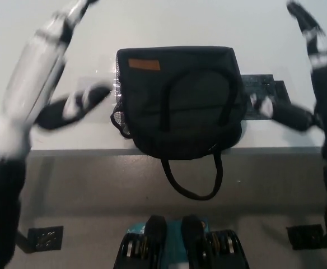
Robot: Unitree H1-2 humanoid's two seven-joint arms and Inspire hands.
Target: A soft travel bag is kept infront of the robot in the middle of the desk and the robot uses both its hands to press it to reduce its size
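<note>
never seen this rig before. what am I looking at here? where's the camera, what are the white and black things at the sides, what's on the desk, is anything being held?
The camera sits on a humanoid robot's head and looks steeply down, so you see what the robot sees in front of it. The white shape at the left is its left hand; the black one at the right is its right hand. Both are raised over the white desk, one on each side of a soft black travel bag, fingers spread. Neither holds anything, and neither clearly touches the bag yet. The bag lies flat near the desk's front edge, with an orange label on top and one carry strap hanging over the edge. A dark flat patch shows on the desk beside the bag.
</note>
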